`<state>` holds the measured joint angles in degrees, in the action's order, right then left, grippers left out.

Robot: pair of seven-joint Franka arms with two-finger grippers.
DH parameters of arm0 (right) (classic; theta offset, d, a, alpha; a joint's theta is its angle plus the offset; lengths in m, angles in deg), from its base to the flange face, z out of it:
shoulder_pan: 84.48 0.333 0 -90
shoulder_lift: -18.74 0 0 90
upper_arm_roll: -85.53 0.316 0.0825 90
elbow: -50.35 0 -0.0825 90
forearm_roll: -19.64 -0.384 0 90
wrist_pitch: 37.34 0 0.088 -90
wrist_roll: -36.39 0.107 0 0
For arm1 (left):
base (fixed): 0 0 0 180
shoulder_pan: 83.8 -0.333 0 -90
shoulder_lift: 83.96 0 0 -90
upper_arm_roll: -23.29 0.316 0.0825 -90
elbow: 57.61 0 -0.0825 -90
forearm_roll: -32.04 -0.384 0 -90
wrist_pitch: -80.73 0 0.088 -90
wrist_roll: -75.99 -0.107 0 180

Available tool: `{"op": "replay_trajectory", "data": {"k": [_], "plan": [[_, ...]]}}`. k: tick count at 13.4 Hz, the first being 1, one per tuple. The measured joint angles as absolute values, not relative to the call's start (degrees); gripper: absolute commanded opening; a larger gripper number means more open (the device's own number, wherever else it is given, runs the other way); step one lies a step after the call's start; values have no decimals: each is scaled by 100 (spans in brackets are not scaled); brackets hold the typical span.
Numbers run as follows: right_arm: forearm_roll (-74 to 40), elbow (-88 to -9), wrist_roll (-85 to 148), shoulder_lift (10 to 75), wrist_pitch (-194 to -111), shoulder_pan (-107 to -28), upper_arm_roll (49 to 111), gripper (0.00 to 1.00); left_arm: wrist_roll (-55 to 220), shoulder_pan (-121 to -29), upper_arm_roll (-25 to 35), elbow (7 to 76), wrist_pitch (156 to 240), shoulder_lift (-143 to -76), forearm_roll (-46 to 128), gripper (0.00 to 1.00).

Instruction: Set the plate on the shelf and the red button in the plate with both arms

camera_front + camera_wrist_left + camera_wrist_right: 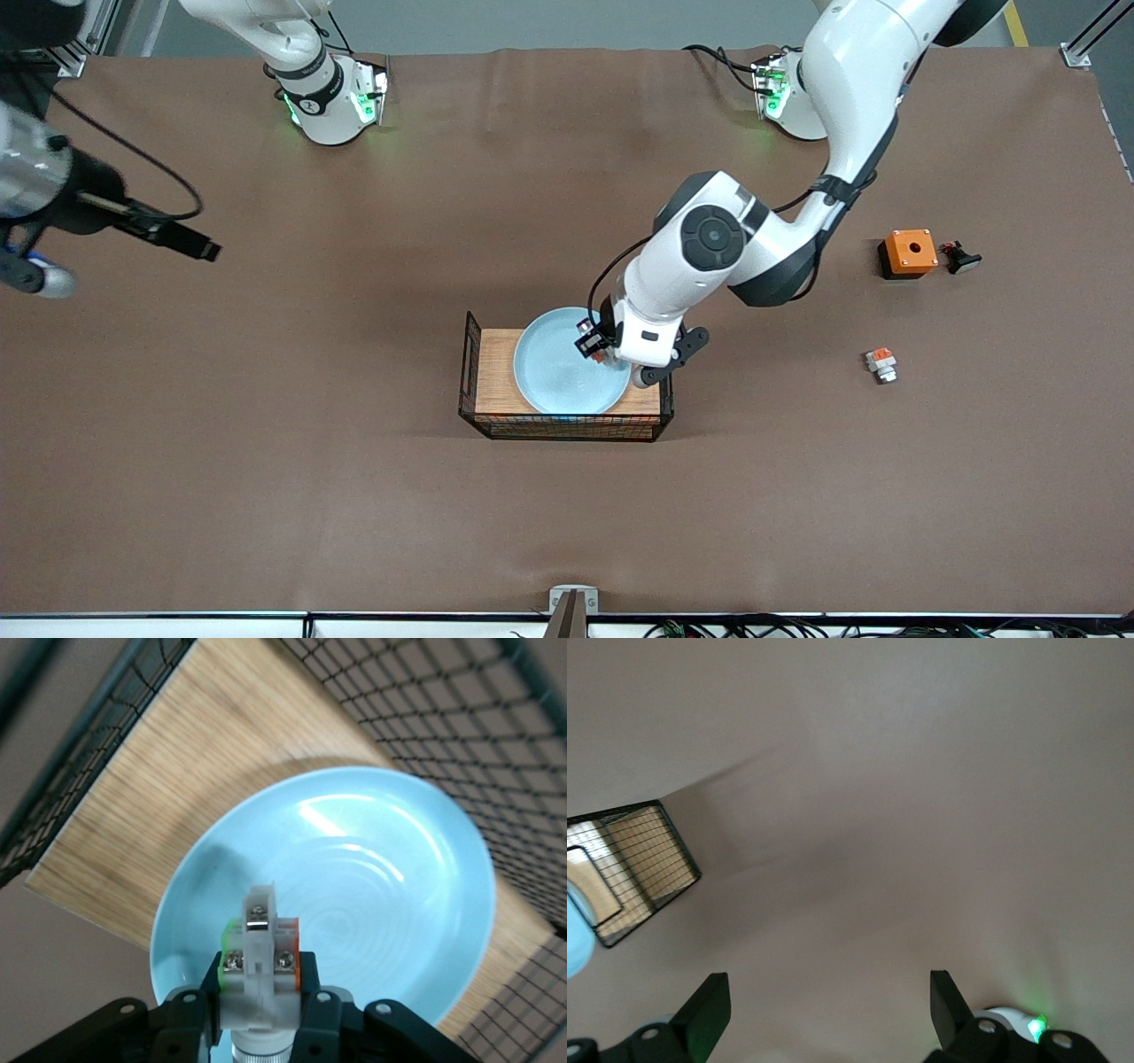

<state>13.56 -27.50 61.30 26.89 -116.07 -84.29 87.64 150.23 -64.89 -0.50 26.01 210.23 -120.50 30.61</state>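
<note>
The pale blue plate [563, 377] lies on the wooden tray [496, 372] inside a black wire basket. My left gripper [604, 351] hangs over the plate's edge toward the left arm's end and is shut on the red button [592, 342], a small white-grey switch piece. In the left wrist view the button [260, 979] is clamped between the fingers [319, 1014], with the plate [390, 904] and the tray [204, 744] below it. My right gripper [35, 276] is moving at the right arm's end of the table, open and empty [828, 997].
An orange box with a hole [908, 252], a small dark piece [961, 258] and a short white block with an orange-red top [881, 363] lie toward the left arm's end. The basket's wire walls [468, 372] rise around the tray; it also shows in the right wrist view [633, 868].
</note>
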Motion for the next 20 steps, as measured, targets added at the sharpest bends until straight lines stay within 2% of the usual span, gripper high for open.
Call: {"op": "replay_trajectory", "data": {"k": [1, 6, 11, 16, 20], "plan": [[1356, -2765, 5733, 2689, -11673, -8610, 8763, 99, 15024, -6375, 47, 2591, 21031, -12050, 3061, 99], [1699, -2775, 5006, 2682, -11899, -8790, 8845, 99, 15013, -6367, 132, 2345, 20921, -11942, 2825, 100], [1788, -2766, 4091, 2654, -11938, -8810, 8856, 99, 14290, -6755, 123, 1877, 19120, -11073, 2436, 100], [1813, -2749, 3683, 2643, -11932, -8928, 8813, 100, 12379, -7658, 136, 1844, 17373, -9866, 2492, 100], [1842, -2745, 3679, 2642, -11932, -8935, 8814, 100, 10915, -8531, 155, 1883, 16557, -9350, 2495, 100]]}}
